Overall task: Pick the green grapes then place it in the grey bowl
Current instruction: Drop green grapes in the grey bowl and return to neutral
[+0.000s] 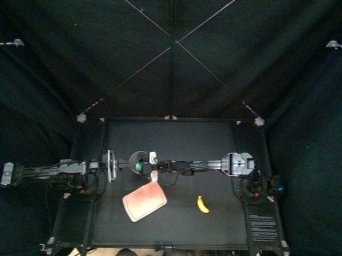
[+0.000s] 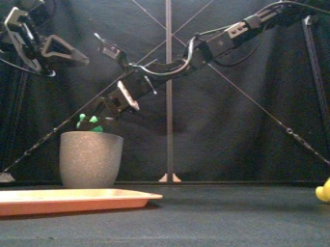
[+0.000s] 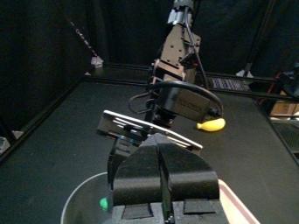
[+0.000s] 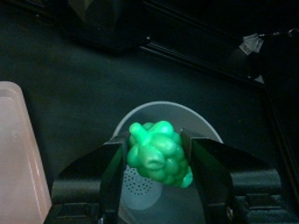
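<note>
The green grapes (image 2: 91, 123) hang just above the mouth of the tall grey speckled cup (image 2: 91, 159), which stands at the left of the table. My right gripper (image 2: 106, 111) is shut on them, reaching in from the right. In the right wrist view the grapes (image 4: 159, 154) sit between the jaws, directly over the cup's opening (image 4: 166, 115). My left gripper (image 3: 163, 156) hovers well above the cup's rim (image 3: 79, 194) with its jaws together and nothing in them. From the front it shows high at the left (image 2: 37, 43).
A flat pink tray (image 2: 71, 199) lies in front of the cup, near the table's front edge (image 1: 144, 200). A yellow banana toy (image 1: 203, 204) lies to the tray's right (image 2: 323, 191).
</note>
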`<state>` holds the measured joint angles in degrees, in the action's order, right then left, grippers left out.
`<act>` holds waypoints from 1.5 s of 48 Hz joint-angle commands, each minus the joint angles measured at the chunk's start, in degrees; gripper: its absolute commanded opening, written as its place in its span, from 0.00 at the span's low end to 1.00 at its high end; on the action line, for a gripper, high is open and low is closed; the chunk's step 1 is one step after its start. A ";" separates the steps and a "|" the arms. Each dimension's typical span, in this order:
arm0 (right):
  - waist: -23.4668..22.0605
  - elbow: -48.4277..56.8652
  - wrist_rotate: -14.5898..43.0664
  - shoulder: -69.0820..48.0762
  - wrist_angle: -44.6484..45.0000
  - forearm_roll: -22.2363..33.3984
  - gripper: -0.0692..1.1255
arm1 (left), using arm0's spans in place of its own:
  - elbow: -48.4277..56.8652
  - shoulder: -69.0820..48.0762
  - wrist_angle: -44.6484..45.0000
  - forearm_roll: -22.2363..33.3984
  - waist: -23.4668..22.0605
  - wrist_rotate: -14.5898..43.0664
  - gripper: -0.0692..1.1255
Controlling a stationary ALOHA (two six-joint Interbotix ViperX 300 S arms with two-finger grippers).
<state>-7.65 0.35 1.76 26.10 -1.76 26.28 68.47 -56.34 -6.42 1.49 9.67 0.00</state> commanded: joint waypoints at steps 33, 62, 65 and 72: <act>-1.32 2.46 0.00 -8.70 2.11 -2.99 0.83 | -0.62 0.18 -0.18 0.09 0.00 0.00 0.05; 1.14 29.44 0.18 -29.27 -10.55 -17.93 0.83 | -0.26 0.18 -0.18 0.00 0.18 0.09 0.05; 1.49 32.08 0.09 -31.11 -13.10 -19.60 0.83 | -0.18 0.18 -0.18 -0.09 0.18 0.09 0.05; 2.72 38.50 0.18 -35.42 -19.86 -23.03 0.83 | 0.00 0.18 -0.18 -0.09 0.18 0.09 0.05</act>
<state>-5.63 36.74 1.85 -5.36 -18.11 4.75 69.26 -56.34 -6.33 1.49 9.67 0.00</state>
